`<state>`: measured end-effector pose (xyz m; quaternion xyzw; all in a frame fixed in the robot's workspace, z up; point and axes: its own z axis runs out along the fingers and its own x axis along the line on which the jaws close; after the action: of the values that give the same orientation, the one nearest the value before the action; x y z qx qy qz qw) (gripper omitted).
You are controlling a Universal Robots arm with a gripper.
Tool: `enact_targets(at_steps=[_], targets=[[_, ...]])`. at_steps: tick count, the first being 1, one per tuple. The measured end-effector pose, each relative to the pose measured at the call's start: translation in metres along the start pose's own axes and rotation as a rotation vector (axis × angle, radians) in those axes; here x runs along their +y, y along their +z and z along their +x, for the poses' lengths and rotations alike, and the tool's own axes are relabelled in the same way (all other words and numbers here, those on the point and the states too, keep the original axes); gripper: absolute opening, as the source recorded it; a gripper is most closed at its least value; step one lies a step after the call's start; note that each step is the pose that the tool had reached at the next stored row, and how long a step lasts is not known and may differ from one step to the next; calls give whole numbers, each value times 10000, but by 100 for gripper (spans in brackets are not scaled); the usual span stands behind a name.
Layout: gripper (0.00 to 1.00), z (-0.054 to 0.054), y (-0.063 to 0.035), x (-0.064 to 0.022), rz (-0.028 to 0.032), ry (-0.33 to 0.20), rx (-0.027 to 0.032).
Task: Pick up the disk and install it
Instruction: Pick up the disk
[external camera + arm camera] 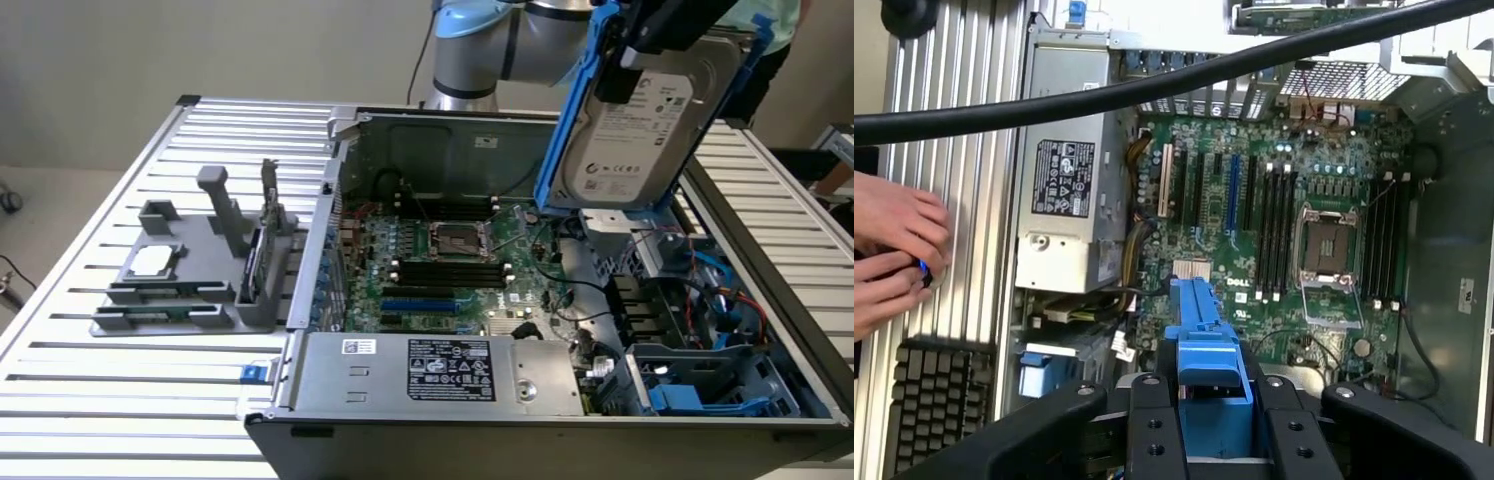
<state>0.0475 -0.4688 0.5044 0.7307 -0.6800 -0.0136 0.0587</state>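
Observation:
The disk (650, 120), silver-grey with a white label and a blue caddy frame (566, 130), hangs tilted on edge in the air over the back right part of the open computer case (334, 240). My gripper (665, 28) is shut on its upper end. In the wrist view the gripper (1211, 425) has its black fingers (1150, 425) clamped on either side of the blue caddy (1199, 335). The green motherboard (1274, 230) lies below it.
A silver power supply box (441, 370) fills the case's front. A drive bay (707, 385) with blue parts sits at the front right. A grey fixture (200, 280) with a small silver chip (151, 260) stands on the slatted table. A person's hands (894, 250) are beside the case, near a keyboard (934, 400).

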Motion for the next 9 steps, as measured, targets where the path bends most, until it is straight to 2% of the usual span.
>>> enact_targets(at_steps=[9], targets=[[33,210,-7,-184,11,-15,-139]])
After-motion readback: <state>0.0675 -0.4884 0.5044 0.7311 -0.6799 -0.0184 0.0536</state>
